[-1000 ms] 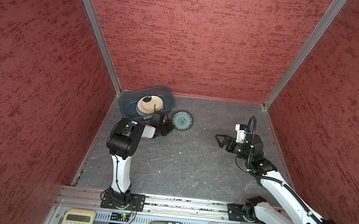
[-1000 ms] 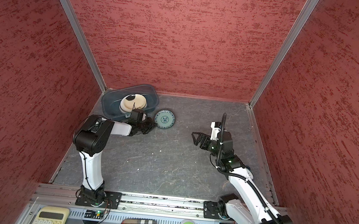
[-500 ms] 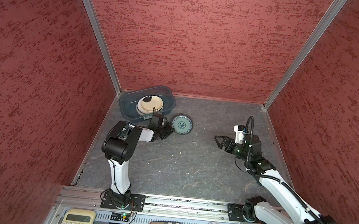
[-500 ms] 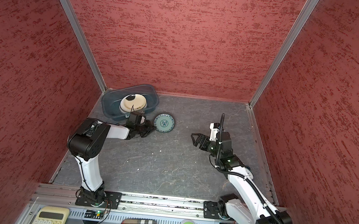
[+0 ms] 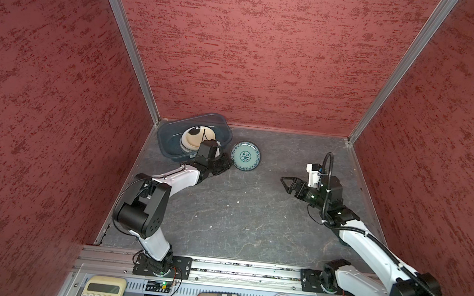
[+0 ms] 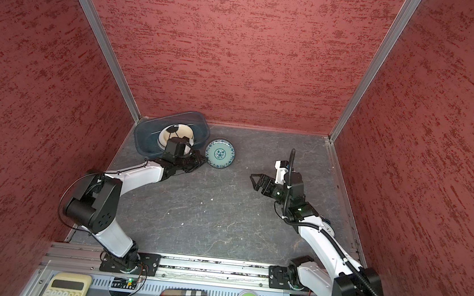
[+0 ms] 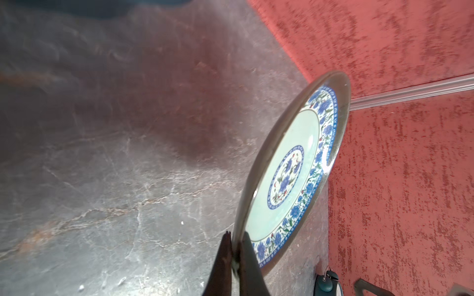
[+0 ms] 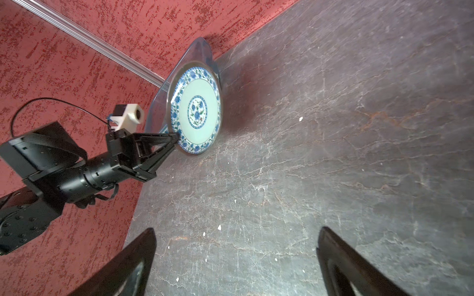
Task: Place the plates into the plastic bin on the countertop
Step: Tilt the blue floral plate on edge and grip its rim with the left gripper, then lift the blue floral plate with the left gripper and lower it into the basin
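Left end effector [image 7: 236, 239] clamped on rim of round pale-teal ceramic plate with blue floral border [image 5: 245, 156]. Plate just beside translucent blue-grey rectangular plastic bin [image 5: 168, 143] at far left corner of dark grey marbled table [image 5: 238, 214]. Round cream plate [image 5: 192, 139] tops stack inside bin. Right end effector [image 5: 285, 185] spread wide, holding nothing, near right edge, well apart from plate.

White links [image 5: 179, 178], black joints [image 5: 140, 213], black cables [image 5: 330, 175]
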